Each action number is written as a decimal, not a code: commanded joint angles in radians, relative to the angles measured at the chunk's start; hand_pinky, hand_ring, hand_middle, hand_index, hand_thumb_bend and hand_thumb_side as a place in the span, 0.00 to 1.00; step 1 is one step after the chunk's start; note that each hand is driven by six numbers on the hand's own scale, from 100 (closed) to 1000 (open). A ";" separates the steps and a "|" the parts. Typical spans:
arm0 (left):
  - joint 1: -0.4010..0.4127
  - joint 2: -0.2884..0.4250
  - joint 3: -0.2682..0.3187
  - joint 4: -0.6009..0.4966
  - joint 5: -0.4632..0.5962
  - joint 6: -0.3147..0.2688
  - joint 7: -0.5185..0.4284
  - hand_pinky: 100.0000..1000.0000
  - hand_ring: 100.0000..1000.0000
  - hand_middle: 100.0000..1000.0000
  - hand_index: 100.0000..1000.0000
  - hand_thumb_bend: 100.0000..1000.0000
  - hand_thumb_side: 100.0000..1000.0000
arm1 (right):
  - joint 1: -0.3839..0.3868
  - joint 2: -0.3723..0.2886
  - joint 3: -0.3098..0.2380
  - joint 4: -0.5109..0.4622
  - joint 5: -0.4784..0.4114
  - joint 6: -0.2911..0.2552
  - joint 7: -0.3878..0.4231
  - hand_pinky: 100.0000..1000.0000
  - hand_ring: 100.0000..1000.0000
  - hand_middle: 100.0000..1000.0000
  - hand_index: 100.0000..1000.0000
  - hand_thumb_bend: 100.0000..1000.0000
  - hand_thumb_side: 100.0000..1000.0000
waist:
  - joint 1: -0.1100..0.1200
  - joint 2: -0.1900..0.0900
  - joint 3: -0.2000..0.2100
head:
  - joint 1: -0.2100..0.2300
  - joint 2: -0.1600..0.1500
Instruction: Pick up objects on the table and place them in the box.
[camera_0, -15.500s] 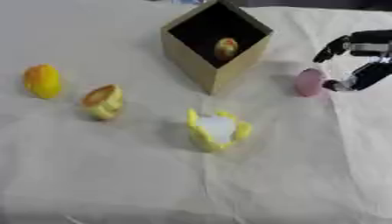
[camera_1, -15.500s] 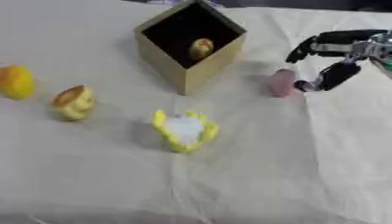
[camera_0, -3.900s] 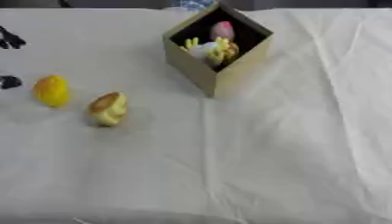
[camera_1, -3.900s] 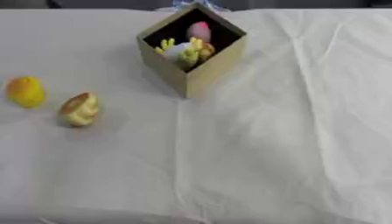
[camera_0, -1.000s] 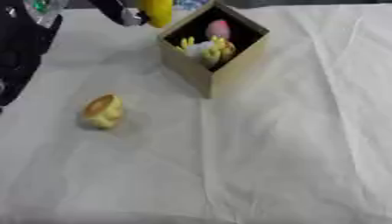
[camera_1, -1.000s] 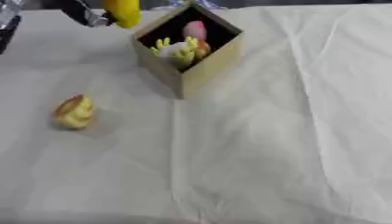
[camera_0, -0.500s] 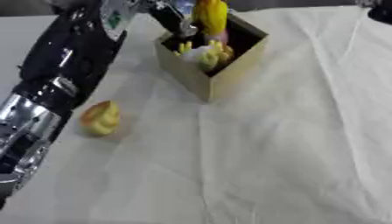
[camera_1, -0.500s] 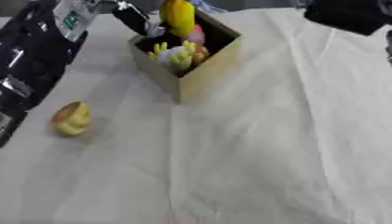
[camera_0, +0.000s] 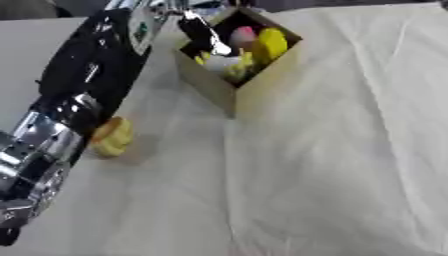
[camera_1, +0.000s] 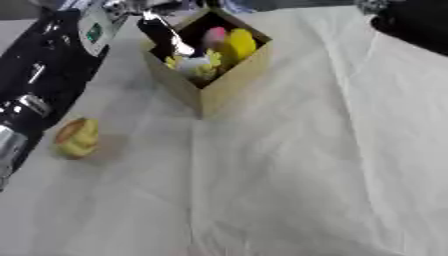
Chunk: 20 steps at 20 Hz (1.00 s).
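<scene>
Left robot hand (camera_0: 199, 31) at the box (camera_0: 254, 82), fingers relaxed, empty.
Remaining yellow-orange object (camera_0: 112, 136) lies lower left, beside the left forearm; right arm sits upper right.

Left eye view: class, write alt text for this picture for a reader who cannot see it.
The robot's left hand reaches over the open cardboard box, which holds a yellow object, a pink one and a yellow-and-white one. Its black and silver left arm crosses the white cloth-covered table, and a yellow-orange object lies on the cloth beside it.
</scene>
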 joint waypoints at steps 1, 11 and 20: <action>-0.016 0.011 0.018 -0.005 -0.026 -0.019 0.017 0.83 0.80 0.79 0.91 0.35 0.55 | -0.003 -0.018 -0.016 -0.021 -0.018 0.002 0.007 0.87 0.69 0.66 0.78 0.00 0.54 | -0.006 -0.023 0.004 | 0.000 -0.006; 0.047 0.187 -0.081 -0.169 0.101 -0.123 0.033 0.81 0.75 0.73 0.86 0.28 0.50 | 0.073 -0.067 -0.045 -0.021 -0.013 0.005 -0.014 0.87 0.69 0.66 0.78 0.00 0.54 | -0.005 -0.050 0.083 | -0.062 0.039; 0.240 0.404 -0.236 -0.370 0.234 -0.119 0.068 0.81 0.74 0.72 0.86 0.27 0.57 | 0.106 -0.083 -0.061 -0.021 -0.003 0.007 -0.032 0.87 0.69 0.66 0.78 0.00 0.54 | -0.013 -0.059 0.132 | -0.098 0.041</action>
